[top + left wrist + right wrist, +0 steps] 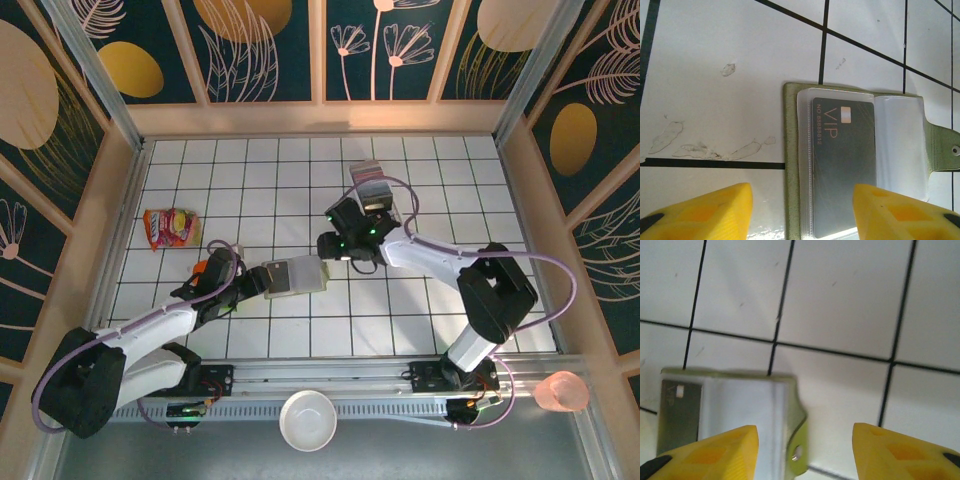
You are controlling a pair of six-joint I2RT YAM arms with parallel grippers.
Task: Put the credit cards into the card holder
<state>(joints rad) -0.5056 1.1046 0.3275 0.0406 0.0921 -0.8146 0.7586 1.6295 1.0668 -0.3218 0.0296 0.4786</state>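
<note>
The olive-green card holder (293,276) lies open on the tiled floor, pale sleeves facing up. A grey VIP card (844,165) sits inside its clear sleeve. My left gripper (262,282) hovers at the holder's left end, open. Its yellow fingers (715,212) stand on either side of the holder's olive edge (790,165) without touching it. My right gripper (328,262) is open over the holder's right end, above the snap tab (799,452). The remaining credit cards (370,178) stand as a grey-pinkish row behind the right arm.
A red-orange snack packet (170,228) lies at the left. Something small and orange (200,268) sits beside the left arm. A white bowl (307,420) and a pink cup (562,392) rest on the near ledge. Walls enclose the floor on three sides.
</note>
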